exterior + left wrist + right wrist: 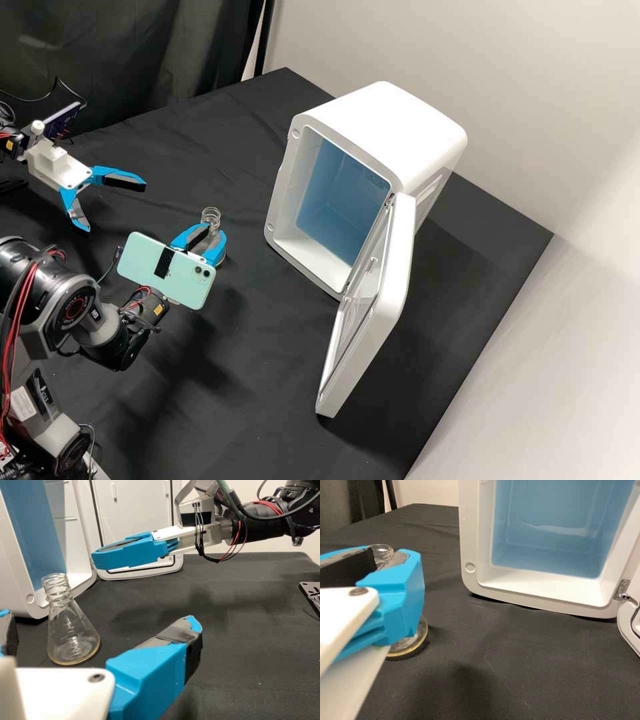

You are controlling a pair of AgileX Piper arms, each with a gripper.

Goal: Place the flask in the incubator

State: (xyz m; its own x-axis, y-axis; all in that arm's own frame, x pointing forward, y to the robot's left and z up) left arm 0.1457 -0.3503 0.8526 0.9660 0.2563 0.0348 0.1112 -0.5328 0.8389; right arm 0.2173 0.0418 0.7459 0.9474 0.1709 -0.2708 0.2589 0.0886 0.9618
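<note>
A black cloth covers the bench (253, 373) from the lower left of the high view up to its far corner at the upper centre, lying flat with only faint creases. At the lower left the dark right arm (60, 307) comes in low over the cloth, with a mint-green phone (167, 270) strapped across its wrist. Just past the phone, left of centre, the right gripper (207, 245) hovers above the cloth, a little short of the flask (212, 215). Whether it is parted or closed I cannot tell. The flask is clear, conical and upright on the cloth, outside the incubator (400, 133) and to the left of its opening. Higher at the left edge the left gripper (113, 205) hangs above the cloth, well apart from the flask, its two blue fingers spread wide with nothing between them. Right of centre the white incubator stands on the cloth with its light blue inside showing. Its door (380, 287) is swung open toward the lower centre of the frame. Beyond the bench's right edge lies a pale surface (567, 373), floor or wall I cannot tell. A dark curtain (100, 53) hangs at the upper left, and a pale wall (500, 60) fills the upper right.
</note>
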